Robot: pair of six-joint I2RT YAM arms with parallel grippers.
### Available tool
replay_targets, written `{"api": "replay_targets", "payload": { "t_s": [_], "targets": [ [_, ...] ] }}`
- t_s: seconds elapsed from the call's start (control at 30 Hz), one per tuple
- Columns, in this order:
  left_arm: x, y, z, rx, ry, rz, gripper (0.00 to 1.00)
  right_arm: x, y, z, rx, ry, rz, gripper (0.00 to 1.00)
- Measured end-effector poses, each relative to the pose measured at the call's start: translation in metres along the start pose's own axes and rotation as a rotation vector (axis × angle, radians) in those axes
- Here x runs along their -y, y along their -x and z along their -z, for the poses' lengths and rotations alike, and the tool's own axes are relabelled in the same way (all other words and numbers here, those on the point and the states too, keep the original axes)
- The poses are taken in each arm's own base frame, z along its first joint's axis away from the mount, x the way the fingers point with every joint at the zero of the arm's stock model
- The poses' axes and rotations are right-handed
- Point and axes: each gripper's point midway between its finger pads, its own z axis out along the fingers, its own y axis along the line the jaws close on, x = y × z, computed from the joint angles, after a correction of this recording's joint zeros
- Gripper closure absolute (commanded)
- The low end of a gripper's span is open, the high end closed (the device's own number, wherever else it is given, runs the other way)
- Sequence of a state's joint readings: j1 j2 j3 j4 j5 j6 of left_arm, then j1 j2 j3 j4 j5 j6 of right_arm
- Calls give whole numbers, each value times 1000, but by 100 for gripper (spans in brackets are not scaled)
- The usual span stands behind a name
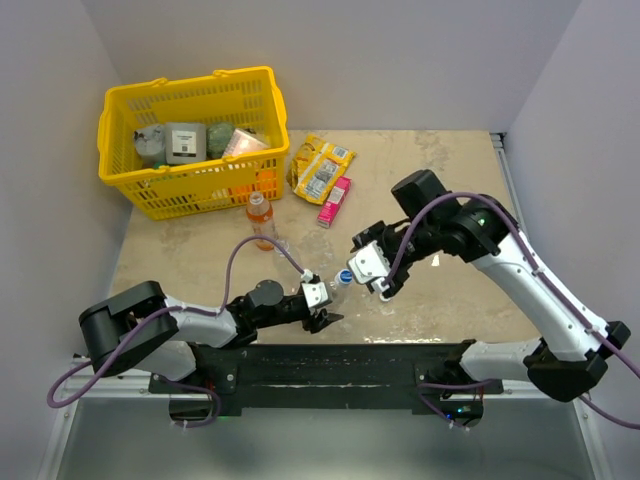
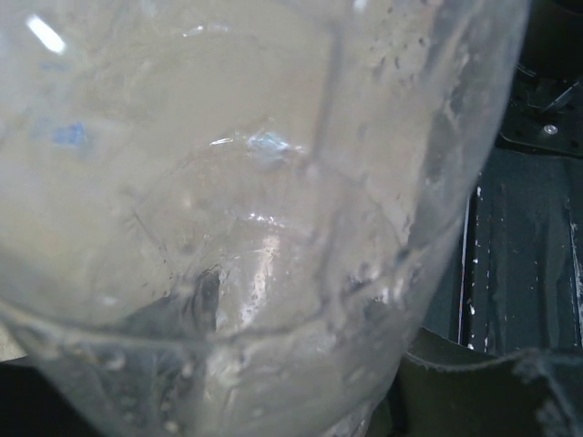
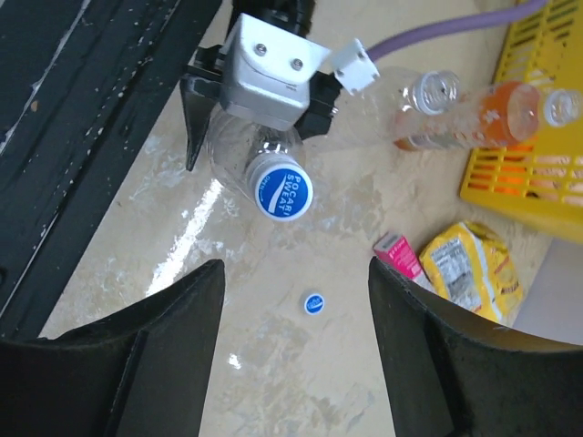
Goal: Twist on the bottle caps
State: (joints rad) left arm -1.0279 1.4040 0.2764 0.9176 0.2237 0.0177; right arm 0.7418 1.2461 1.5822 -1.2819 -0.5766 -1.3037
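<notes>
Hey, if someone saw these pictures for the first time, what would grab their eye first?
Probably the bright yellow basket, stuffed full, at the far left. Next comes the clear bottle with its blue cap, gripped by the left claw at the near middle, with the right claw open and facing it.

Left end effector (image 3: 256,127) grips capped clear bottle (image 3: 235,150); loose blue cap (image 3: 313,303) lies nearby

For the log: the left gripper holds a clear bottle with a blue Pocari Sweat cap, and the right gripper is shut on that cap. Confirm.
Wrong on the right gripper: the right wrist view shows it open, jaws spread, short of the Pocari Sweat cap. The left gripper does hold the clear bottle.
</notes>
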Motion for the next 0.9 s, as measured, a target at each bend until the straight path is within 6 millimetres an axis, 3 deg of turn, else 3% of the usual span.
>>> {"api": "replay_targets", "payload": {
  "t_s": [0.2, 0.53, 0.63, 0.9],
  "targets": [
    [3, -4, 1, -15, -35, -34, 100, -4, -1, -14, 21, 86, 137, 35],
    [4, -8, 2, -26, -54, -42, 100, -17, 16, -31, 80, 161, 271, 41],
    [5, -10, 3, -34, -61, -39, 100, -26, 16, -36, 85, 195, 282, 43],
    [6, -12, 3, -41, -68, -38, 100, -27, 11, -44, 81, 223, 271, 46]
  ]
}}
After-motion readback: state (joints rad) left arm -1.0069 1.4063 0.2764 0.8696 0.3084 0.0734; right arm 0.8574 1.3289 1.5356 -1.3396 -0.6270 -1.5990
